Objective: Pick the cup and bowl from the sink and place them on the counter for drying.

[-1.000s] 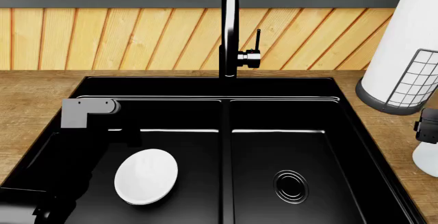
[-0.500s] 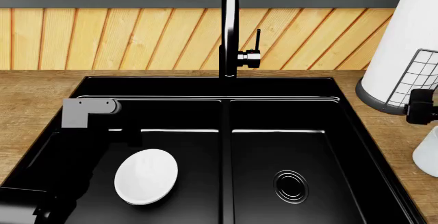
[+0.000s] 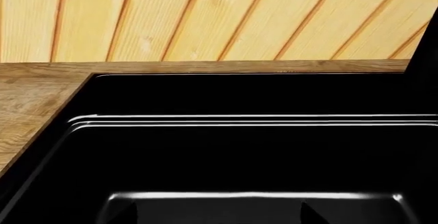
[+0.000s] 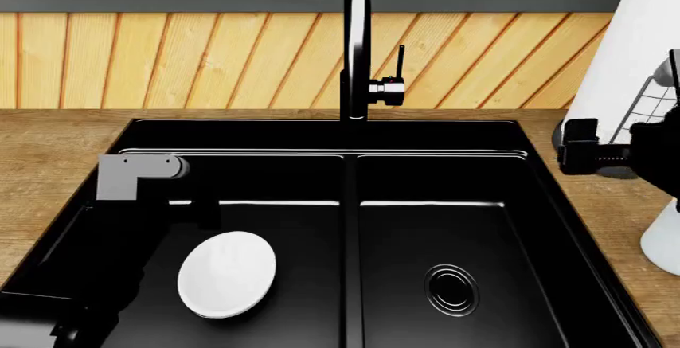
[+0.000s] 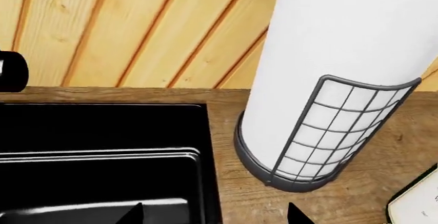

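Observation:
The white bowl (image 4: 226, 274) lies in the left basin of the black sink (image 4: 447, 137), with my left arm (image 4: 133, 174) over that basin just left of it. My left gripper (image 3: 219, 219) is open and faces the sink's back wall, and the bowl does not show in its view. The white cup (image 4: 665, 240) stands on the wood counter (image 4: 43, 165) at the far right edge, cut off by the frame. My right gripper (image 4: 597, 157) hovers up and left of the cup, over the sink's right rim. In the right wrist view this gripper (image 5: 215, 218) is open with nothing between its fingertips.
A tall paper-towel roll in a wire holder (image 4: 627, 85) stands on the counter right behind my right gripper; its dark base (image 5: 274, 175) is close ahead. The black faucet (image 4: 356, 45) rises at the sink's back middle. A round drain (image 4: 451, 288) sits in the right basin.
My right gripper has come away from the cup, moving up and left into the head view, in front of the paper-towel holder. The cup, bowl and left arm have stayed put.

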You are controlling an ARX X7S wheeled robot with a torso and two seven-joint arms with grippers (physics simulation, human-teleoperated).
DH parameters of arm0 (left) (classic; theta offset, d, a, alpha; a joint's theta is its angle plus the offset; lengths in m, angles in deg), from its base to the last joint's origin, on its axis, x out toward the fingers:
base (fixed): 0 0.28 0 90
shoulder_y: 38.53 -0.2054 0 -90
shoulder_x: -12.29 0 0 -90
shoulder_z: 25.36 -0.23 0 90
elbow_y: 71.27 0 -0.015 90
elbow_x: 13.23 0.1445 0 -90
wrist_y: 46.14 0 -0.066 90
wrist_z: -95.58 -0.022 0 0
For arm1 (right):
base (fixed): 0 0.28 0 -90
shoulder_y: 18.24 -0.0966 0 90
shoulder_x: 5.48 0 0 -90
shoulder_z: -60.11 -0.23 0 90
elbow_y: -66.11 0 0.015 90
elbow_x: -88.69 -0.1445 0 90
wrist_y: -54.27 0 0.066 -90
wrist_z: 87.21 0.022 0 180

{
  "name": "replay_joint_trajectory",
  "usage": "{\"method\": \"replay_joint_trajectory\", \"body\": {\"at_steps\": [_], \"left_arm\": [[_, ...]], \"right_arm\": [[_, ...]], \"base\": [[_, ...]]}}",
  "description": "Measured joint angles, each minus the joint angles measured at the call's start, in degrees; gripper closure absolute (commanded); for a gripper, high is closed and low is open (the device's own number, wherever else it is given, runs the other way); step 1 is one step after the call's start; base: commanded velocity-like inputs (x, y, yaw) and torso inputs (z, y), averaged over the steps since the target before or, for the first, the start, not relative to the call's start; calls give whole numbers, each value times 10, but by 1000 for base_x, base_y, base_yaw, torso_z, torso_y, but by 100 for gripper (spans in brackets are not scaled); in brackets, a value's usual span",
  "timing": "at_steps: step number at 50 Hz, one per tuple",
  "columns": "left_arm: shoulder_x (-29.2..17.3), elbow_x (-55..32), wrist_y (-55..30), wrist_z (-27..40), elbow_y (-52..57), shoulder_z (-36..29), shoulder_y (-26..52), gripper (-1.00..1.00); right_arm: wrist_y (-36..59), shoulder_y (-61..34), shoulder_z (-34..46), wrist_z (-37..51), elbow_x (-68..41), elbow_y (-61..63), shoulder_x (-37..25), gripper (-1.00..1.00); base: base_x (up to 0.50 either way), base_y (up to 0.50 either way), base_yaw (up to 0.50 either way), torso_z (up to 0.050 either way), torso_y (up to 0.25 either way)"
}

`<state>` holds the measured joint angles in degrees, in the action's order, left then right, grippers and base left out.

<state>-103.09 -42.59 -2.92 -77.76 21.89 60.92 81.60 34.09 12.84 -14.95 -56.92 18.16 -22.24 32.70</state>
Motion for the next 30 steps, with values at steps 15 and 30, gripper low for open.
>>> {"method": "replay_joint_trajectory", "body": {"at_steps": [15,30], "left_arm": [[1,-2,-2,2,0,-3,-1,-100],[-5,-29,-45,-2,11,0,7,-100]], "right_arm": [[2,1,-9,16,-48,52,37,-100],[-13,0,7,8,-49,83,70,-100]], "base": [[0,0,0,0,0],[0,0,0,0,0]]}}
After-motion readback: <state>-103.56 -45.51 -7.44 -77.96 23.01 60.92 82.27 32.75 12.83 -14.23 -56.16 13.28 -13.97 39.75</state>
